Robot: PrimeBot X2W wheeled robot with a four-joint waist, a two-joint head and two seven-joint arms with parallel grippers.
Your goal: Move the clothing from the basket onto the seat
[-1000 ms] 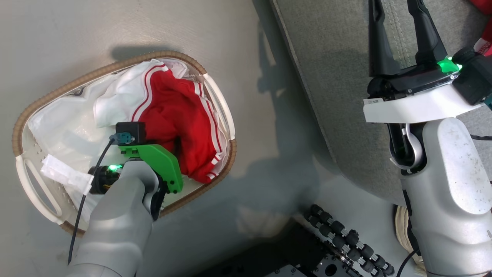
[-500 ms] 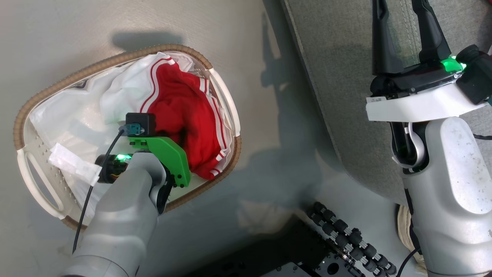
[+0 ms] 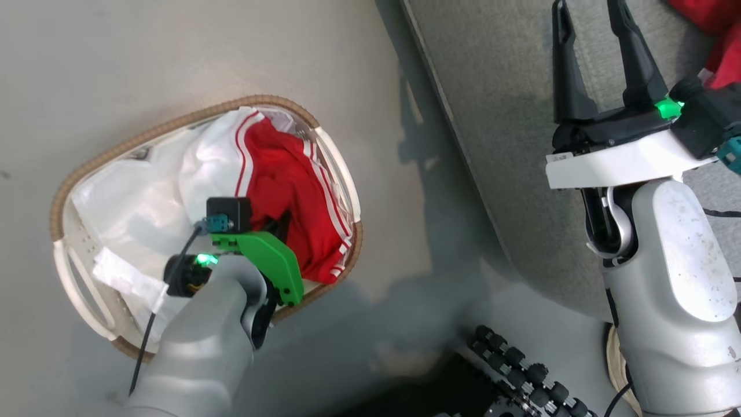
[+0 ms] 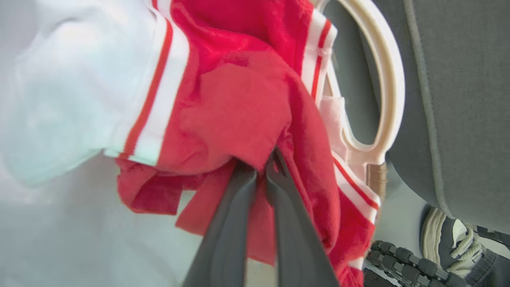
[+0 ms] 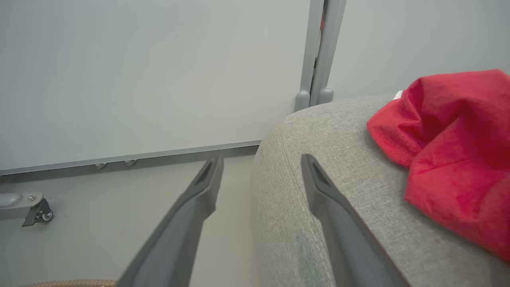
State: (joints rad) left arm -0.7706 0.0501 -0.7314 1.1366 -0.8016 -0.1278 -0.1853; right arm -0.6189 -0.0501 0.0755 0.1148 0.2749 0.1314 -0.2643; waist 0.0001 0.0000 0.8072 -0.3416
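Observation:
The oval basket (image 3: pixel 173 121) stands on the floor left of the grey seat (image 3: pixel 509 116). In it lies red clothing (image 3: pixel 289 174) with white panels and striped trim. My left gripper (image 3: pixel 282 223) reaches down into the basket; its wrist hides most of the fingers. In the left wrist view the left gripper (image 4: pixel 261 161) is shut, pinching a fold of the red clothing (image 4: pixel 239 99). My right gripper (image 3: pixel 590 17) hangs open over the seat's edge, nothing between its fingers (image 5: pixel 211 175). Another red garment (image 5: pixel 458 151) lies on the seat (image 5: pixel 338 139).
A glossy white liner (image 3: pixel 133 197) fills the basket's left half. The robot base with black rollers (image 3: pixel 521 370) sits at the bottom. A shoe (image 4: pixel 458 239) rests by the seat. A pale wall panel (image 5: pixel 159 79) and a caster (image 5: pixel 38 211) stand beyond.
My left gripper has closed on the red clothing in the basket. The head camera has shifted a little. The right arm has kept its place, still open.

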